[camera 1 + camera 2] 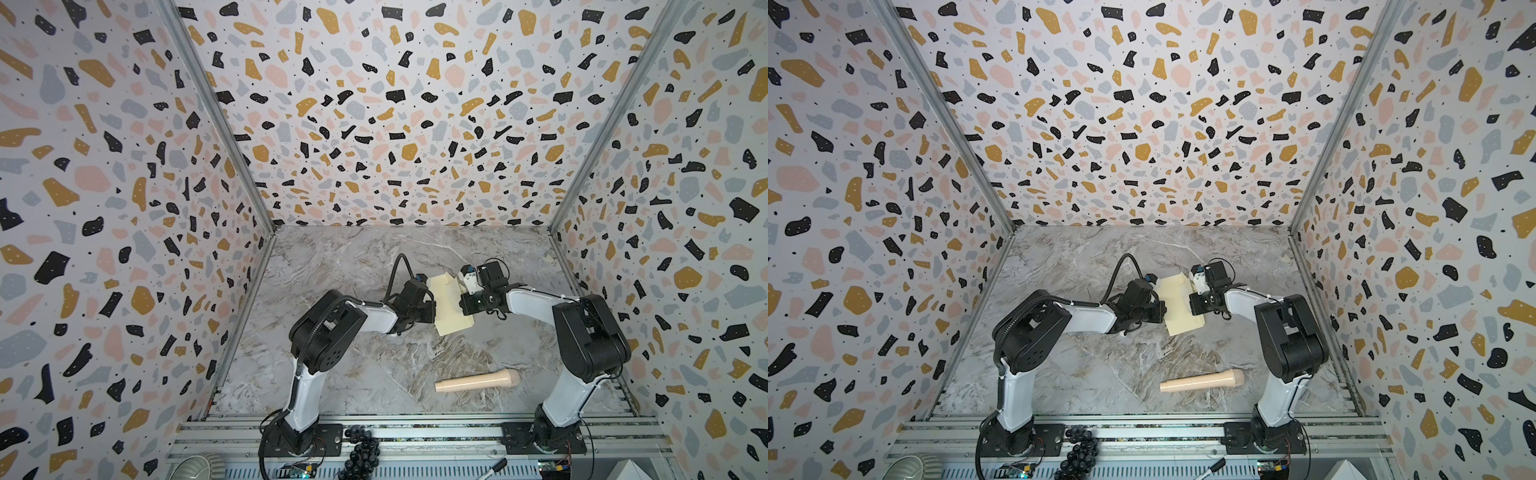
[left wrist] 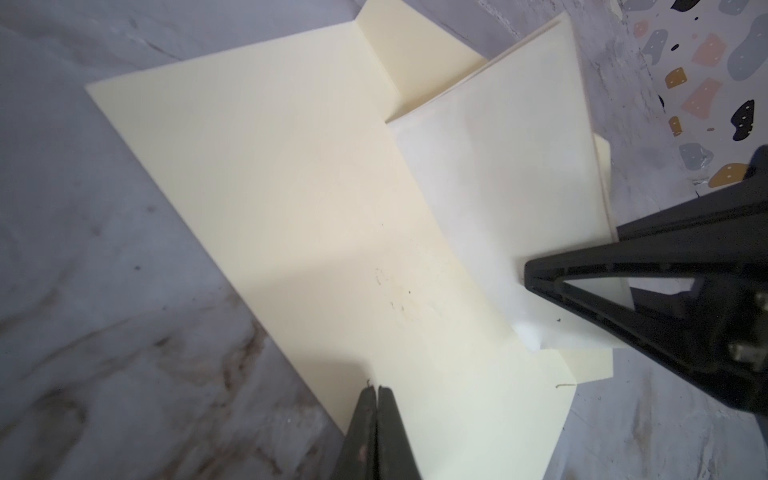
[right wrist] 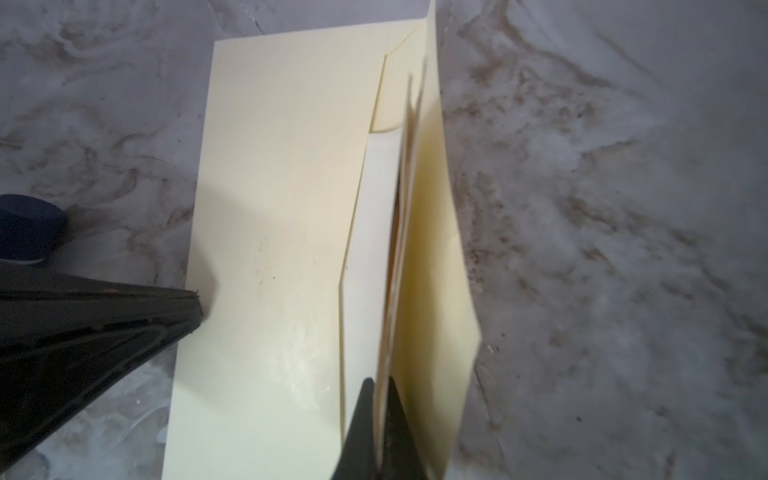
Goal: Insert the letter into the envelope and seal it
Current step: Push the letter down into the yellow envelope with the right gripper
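The pale cream-yellow envelope (image 1: 446, 309) (image 1: 1179, 309) lies flat on the marble table between both grippers. In the right wrist view its flap (image 3: 436, 249) stands up beside its body (image 3: 270, 208). My left gripper (image 2: 377, 388) (image 1: 434, 308) is shut with nothing in it, its tips resting on the envelope (image 2: 270, 199) near one long edge. My right gripper (image 3: 380, 382) (image 1: 462, 291) is shut on the letter (image 3: 374, 232), seen nearly edge-on at the envelope's mouth. In the left wrist view the letter (image 2: 498, 187) shows a whitish face, with the right gripper's fingers (image 2: 582, 266) on it.
A pale wooden handle-shaped tool (image 1: 478, 381) (image 1: 1202, 381) lies on the marble nearer the front. A bunch of dark beads (image 1: 361, 451) and a marker (image 1: 496, 465) sit on the front rail. Terrazzo-patterned walls close in the left, right and far sides.
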Robot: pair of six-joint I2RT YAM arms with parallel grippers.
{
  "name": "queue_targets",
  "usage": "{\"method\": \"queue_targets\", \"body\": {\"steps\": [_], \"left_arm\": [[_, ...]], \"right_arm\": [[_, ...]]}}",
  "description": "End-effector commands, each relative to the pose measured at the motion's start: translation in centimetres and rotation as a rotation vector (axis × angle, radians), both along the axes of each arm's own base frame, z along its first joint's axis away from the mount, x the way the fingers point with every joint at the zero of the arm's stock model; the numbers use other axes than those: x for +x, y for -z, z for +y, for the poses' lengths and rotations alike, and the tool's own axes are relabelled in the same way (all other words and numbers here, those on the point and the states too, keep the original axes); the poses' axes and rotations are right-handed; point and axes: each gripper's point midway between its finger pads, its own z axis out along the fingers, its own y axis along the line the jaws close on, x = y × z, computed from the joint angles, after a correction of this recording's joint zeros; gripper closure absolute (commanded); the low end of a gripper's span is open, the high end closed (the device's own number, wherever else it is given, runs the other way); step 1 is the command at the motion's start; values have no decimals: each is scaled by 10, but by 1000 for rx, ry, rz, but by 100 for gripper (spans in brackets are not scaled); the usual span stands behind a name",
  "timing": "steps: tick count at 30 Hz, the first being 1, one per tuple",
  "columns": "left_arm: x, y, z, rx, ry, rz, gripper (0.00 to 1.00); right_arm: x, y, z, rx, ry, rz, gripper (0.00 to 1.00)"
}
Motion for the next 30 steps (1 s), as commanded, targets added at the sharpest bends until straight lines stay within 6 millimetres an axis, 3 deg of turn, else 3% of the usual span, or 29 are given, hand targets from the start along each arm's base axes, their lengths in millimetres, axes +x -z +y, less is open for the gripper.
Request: {"method": "queue_targets", "body": {"steps": [1, 21, 25, 30], "left_arm": [[-1, 12, 1, 40, 10, -1, 95], [1, 8, 2, 63, 15, -18, 94], [3, 0, 3, 65, 11, -37, 93], [5, -5, 5, 69, 6, -55, 92]], "right_arm": [[2, -8, 6, 9, -37, 10, 100], [-1, -4, 22, 4, -95, 67, 97], [4, -16, 19, -8, -69, 46, 87], [8, -34, 17, -6, -34, 25, 65]]}}
